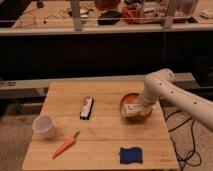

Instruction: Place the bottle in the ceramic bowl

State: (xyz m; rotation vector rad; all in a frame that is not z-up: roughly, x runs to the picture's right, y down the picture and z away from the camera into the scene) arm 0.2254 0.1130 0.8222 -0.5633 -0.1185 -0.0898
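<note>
The orange-brown ceramic bowl (131,101) sits near the right edge of the wooden table (105,127). The small white bottle with an orange-red band (132,109) lies over the bowl's front part, tilted on its side. My gripper (141,105) comes down from the white arm (170,92) on the right and is right at the bottle, over the bowl. The arm's end hides part of the bowl's right side.
A white cup (44,126) stands at the table's left front. An orange carrot (65,145) lies near it. A dark flat bar-shaped object (87,107) lies mid-table. A blue sponge (131,155) lies at the front right. A dark cabinet and cluttered shelf stand behind.
</note>
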